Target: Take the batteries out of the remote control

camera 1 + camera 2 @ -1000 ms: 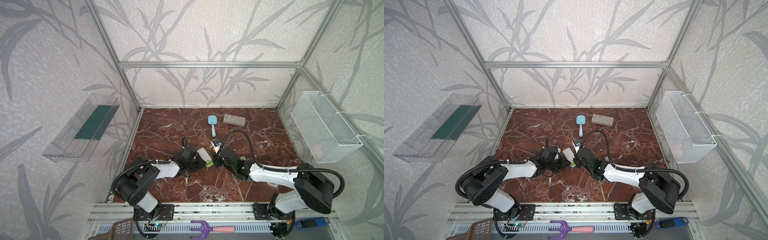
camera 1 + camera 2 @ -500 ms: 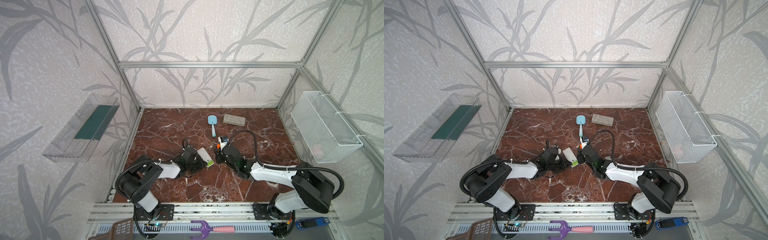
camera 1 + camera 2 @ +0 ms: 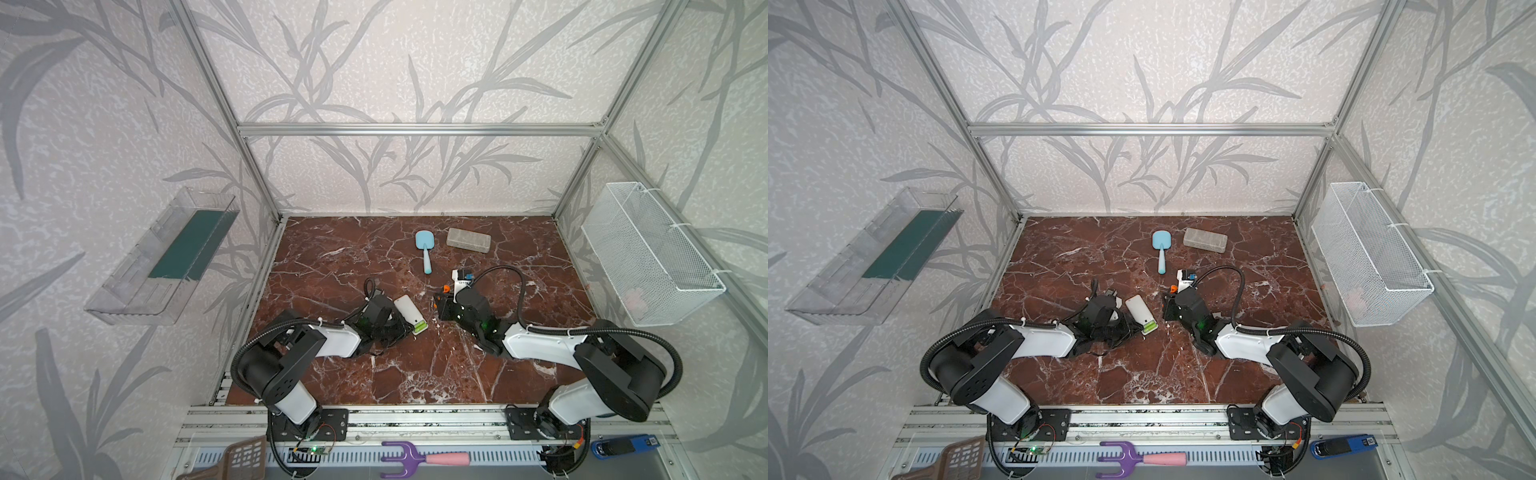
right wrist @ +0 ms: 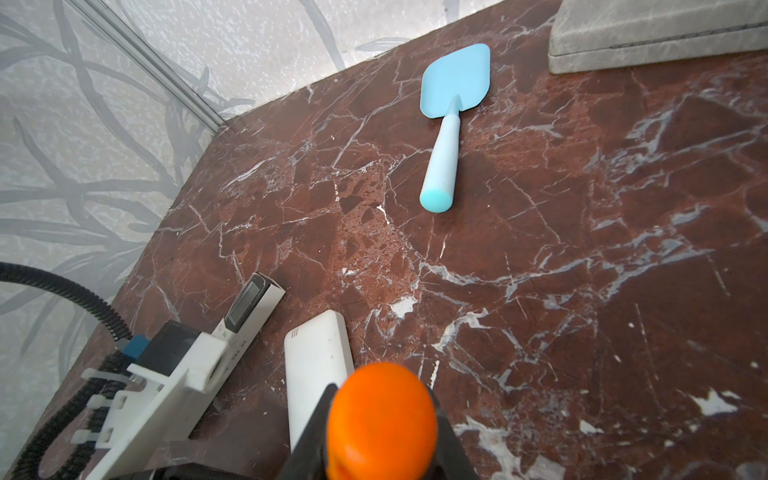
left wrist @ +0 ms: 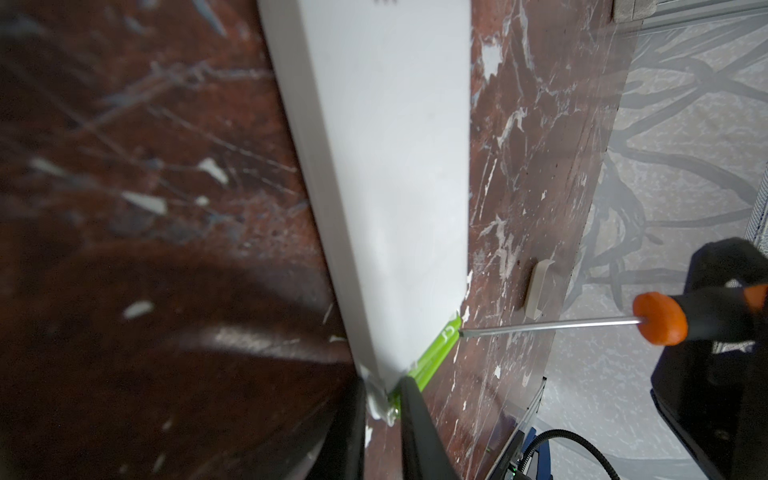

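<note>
Left arm (image 3: 334, 341): my reach runs low from the near-left base toward the middle, forearm almost level.
Left gripper (image 5: 382, 405): down at the surface, my jaws drawn narrow, pinching the near corner of the white remote (image 5: 386, 166).
Right arm (image 3: 540, 351): low from the near-right base, reaching left toward the middle.
Right gripper (image 4: 382, 395): my jaws clamped on the handle of the screwdriver (image 5: 660, 318), aimed left at my left gripper; the two are apart.

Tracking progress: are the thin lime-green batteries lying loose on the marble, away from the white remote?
No, the lime-green batteries sit in the open end of the white rectangular remote.
</note>
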